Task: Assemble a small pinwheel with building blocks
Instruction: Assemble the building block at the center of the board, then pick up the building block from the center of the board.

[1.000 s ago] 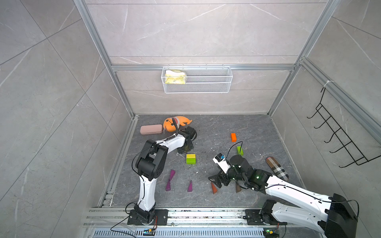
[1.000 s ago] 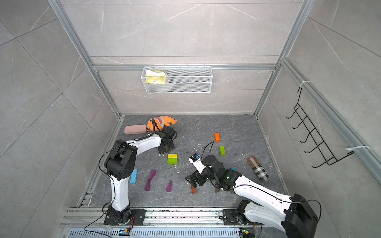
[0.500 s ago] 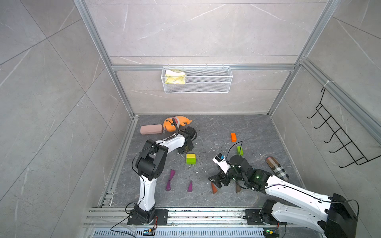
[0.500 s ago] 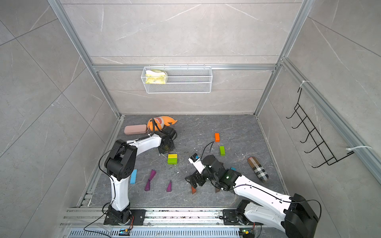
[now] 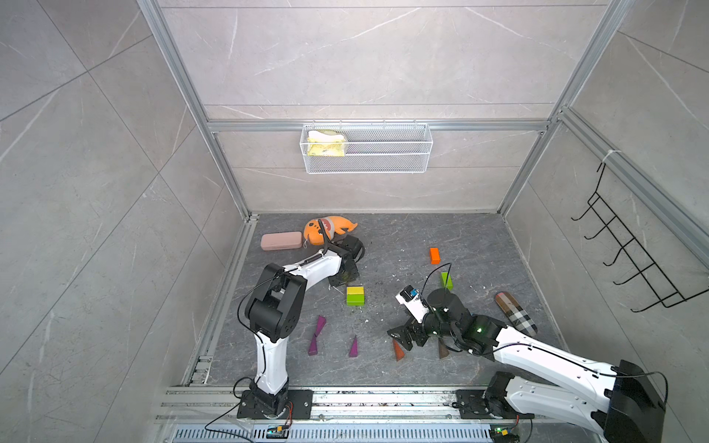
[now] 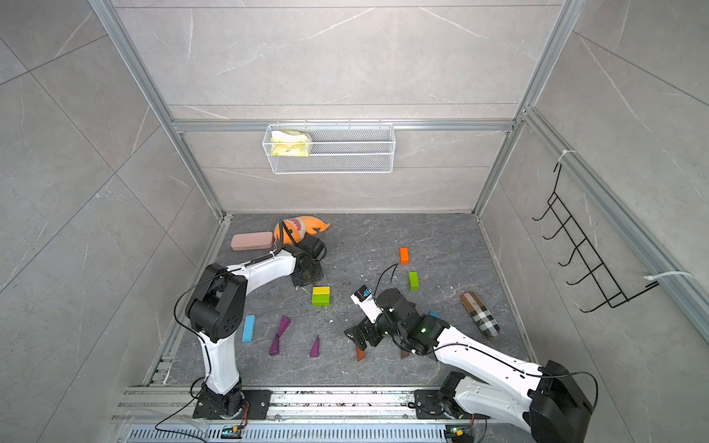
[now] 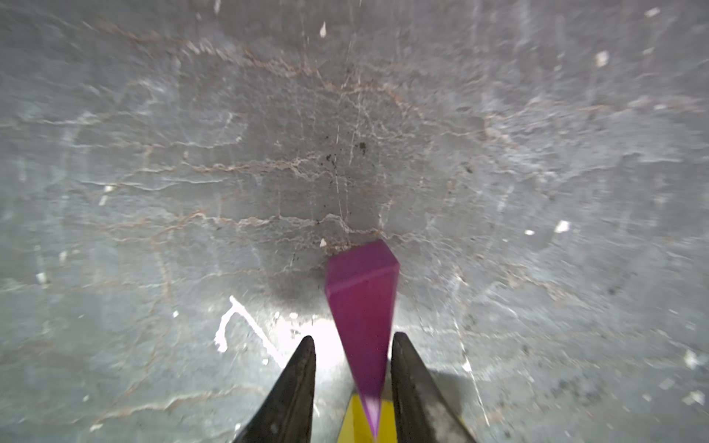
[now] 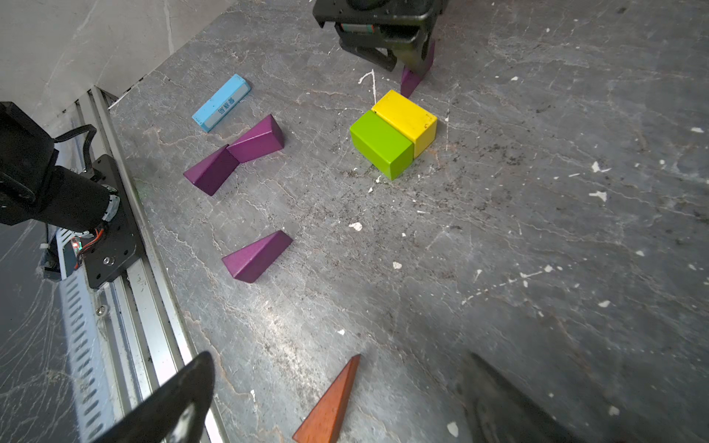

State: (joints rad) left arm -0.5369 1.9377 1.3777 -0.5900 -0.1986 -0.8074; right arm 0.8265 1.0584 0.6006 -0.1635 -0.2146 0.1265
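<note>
A purple wedge (image 7: 362, 307) was found lying flat on the floor (image 8: 498, 230), just beside the yellow brick (image 8: 403, 115), which was butted against a green brick (image 8: 380, 142). The left gripper (image 7: 351, 339) was noted around the wedge, jaws slightly parted, one finger clear of it. The right gripper (image 5: 403, 337) was observed spread wide over an orange wedge (image 8: 330, 406).

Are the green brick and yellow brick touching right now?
Touching. The right wrist view shows the green brick and yellow brick pressed flush side by side, no gap between them.
</note>
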